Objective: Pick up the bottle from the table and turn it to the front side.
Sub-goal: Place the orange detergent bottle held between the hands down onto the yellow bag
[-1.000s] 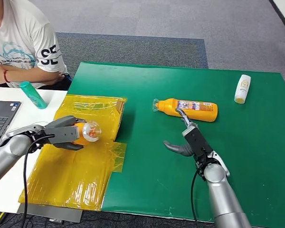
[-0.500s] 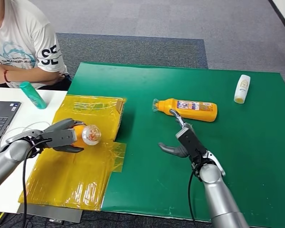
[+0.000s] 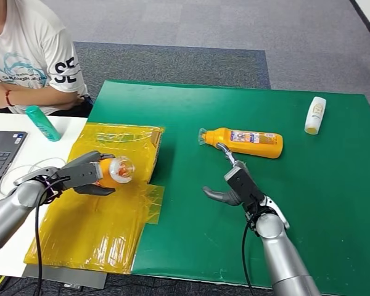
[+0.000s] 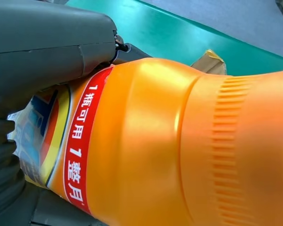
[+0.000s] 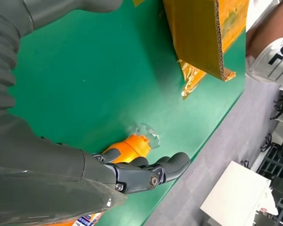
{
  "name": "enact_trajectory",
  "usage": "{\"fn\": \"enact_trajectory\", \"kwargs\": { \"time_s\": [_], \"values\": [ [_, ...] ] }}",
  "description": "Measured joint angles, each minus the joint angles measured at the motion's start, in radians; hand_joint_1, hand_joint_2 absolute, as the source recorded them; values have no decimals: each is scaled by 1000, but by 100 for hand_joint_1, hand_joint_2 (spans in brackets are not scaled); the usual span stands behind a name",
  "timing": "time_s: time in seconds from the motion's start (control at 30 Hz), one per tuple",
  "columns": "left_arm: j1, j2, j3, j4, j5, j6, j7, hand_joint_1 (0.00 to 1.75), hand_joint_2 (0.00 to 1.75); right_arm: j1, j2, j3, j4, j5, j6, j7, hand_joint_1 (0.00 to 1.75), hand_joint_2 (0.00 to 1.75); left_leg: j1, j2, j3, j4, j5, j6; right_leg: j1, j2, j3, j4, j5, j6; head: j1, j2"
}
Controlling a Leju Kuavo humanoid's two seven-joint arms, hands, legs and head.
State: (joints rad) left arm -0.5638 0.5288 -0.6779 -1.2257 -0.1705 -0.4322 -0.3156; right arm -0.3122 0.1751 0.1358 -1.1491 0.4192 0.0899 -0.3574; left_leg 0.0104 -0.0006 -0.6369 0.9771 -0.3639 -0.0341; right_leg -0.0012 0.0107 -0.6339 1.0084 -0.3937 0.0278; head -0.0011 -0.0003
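Observation:
My left hand (image 3: 78, 176) grips an orange bottle (image 3: 112, 172) with a clear cap, held on its side over the yellow cardboard box (image 3: 106, 200). Close up, this bottle (image 4: 175, 141) shows a red label strip under my thumb (image 4: 44, 52). A second orange bottle (image 3: 242, 142) lies on its side on the green mat (image 3: 313, 185), clear cap to the left. My right hand (image 3: 233, 182) hovers open just in front of it, fingertips near its neck. From the wrist, that bottle's neck and cap (image 5: 135, 143) lie beyond my fingers (image 5: 147, 172).
A small white bottle (image 3: 314, 115) lies at the mat's far right. A person in a white shirt (image 3: 27, 55) sits at the far left beside a teal bottle (image 3: 42, 123) and a laptop (image 3: 2, 154) on a white table.
My right hand has moved slightly left and a touch back, still open in front of the lying bottle. My left hand has shifted the held bottle a little to the right.

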Motion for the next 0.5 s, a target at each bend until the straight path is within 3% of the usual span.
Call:
{"fn": "enact_trajectory", "kwargs": {
  "time_s": [0.4,0.5],
  "values": [
    [13,-15,14,5,1,-12,-22,175,175,0,0,9,1,-1,0,6,0,175,0,0,0,0,0,0,0,0,0,0,0,0,0,0],
    [17,-12,19,8,6,-25,-37,49,175,-1,0,11,4,-3,0,5,0,175,0,0,0,0,0,0,0,0,0,0,0,0,0,0]
  ]
}}
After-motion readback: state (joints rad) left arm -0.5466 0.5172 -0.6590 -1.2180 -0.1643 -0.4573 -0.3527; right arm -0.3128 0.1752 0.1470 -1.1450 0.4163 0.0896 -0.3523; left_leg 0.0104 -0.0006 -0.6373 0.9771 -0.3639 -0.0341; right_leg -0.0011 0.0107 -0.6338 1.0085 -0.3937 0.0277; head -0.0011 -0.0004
